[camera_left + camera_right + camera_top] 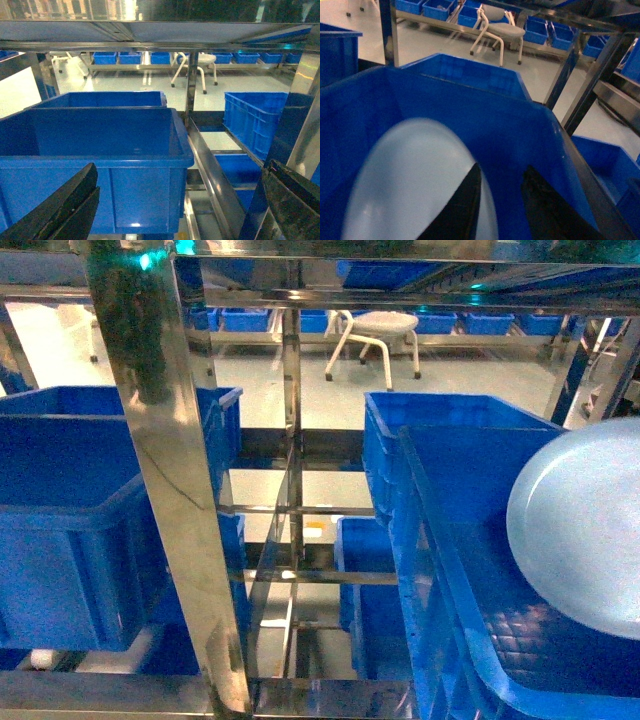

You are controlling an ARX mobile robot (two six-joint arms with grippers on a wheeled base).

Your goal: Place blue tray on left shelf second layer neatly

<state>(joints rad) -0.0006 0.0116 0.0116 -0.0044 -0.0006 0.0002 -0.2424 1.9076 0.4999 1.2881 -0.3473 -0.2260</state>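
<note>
The pale blue tray point(585, 525) hangs tilted at the right edge of the head view, above a deep blue crate point(470, 570). In the right wrist view the tray point(415, 180) fills the lower left. My right gripper point(502, 167) is partly open at the tray's rim, with one finger point(465, 205) across its face and the other clear to its right. The left shelf is the shiny steel rack point(175, 490) on the left, and I cannot tell which tier is its second layer. My left gripper point(182, 167) is open and holds nothing, in front of a blue crate point(100, 150) on that rack.
Deep blue crates point(70, 510) fill the left tiers, and another crate point(440, 430) stands at the back right. Mirror-like uprights point(290, 440) and crossbars divide the racks. A white stool point(375, 335) stands on the floor beyond, in front of a row of small blue bins point(130, 57).
</note>
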